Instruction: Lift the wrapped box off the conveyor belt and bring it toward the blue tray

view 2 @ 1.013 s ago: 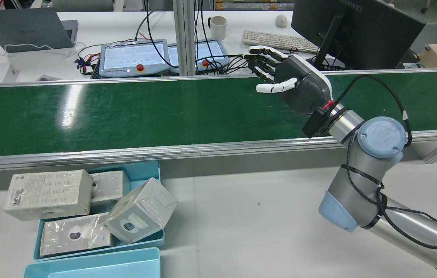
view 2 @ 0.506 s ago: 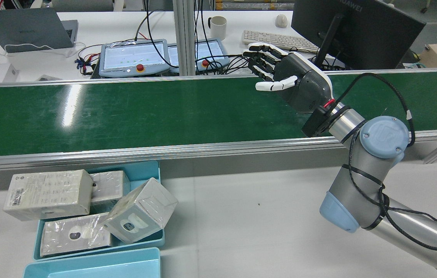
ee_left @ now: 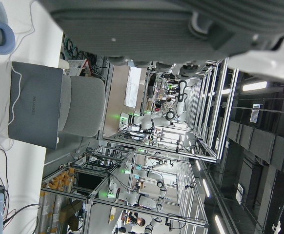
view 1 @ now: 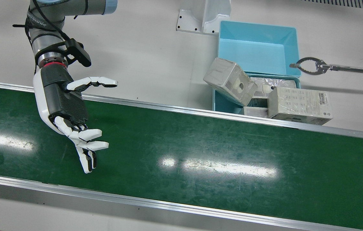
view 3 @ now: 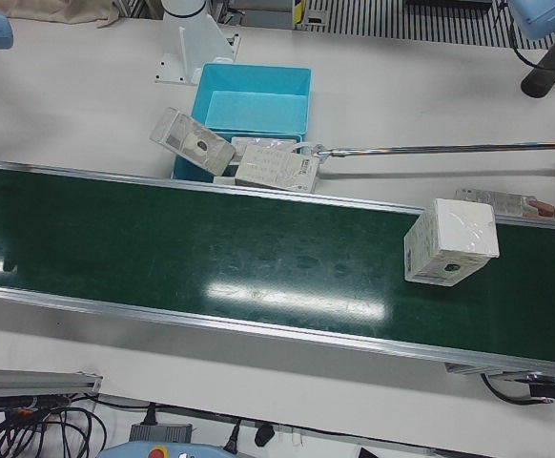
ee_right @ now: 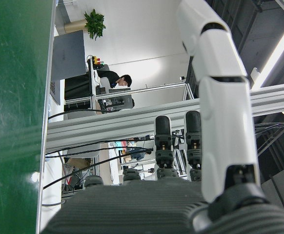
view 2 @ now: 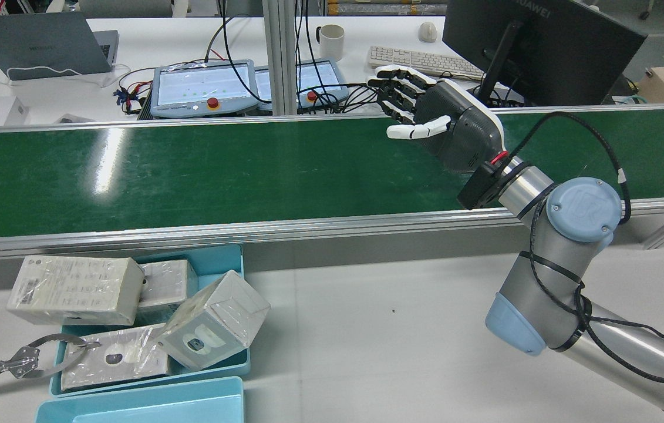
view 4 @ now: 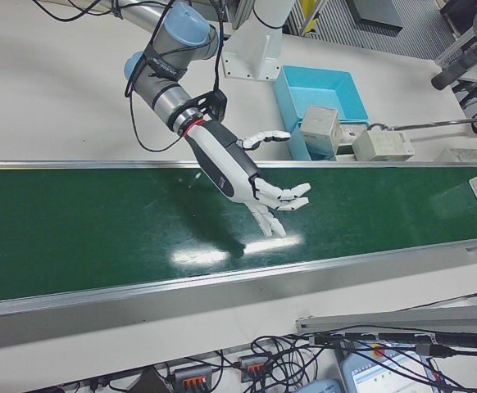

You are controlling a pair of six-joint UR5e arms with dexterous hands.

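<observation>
**Wrapped box rides the belt alone, far from the open right hand**

The wrapped box (view 3: 450,242) sits on the green conveyor belt (view 3: 211,258), a pale cube under shiny film, tilted so one corner points toward the near rail. It shows in the left-front view, and just a corner of it at the edge of the right-front view. Bare belt lies on all sides of it, and nothing touches it. Behind the far rail close to it lies a flat packet (view 3: 502,201) on the white table (view 3: 401,105).

The two blue trays stand well apart from the box, across the far rail. The rear one is bare; the front one is crowded with wrapped boxes, one leaning on the tray's edge (view 3: 192,140) and one lying across the top (view 3: 277,169). A metal grabber (view 3: 430,148) on a long rod reaches in to this pile.

The right hand (view 1: 69,112) hangs over the belt, well away from the trays and the box. Its fingers (view 1: 86,144) are spread and released, holding nothing, with the thumb (view 1: 93,82) stretched out over the rail. Open belt stretches between the hand and the trays.

The left hand view shows only part of the left hand (ee_left: 181,29); I cannot tell how its fingers stand.
</observation>
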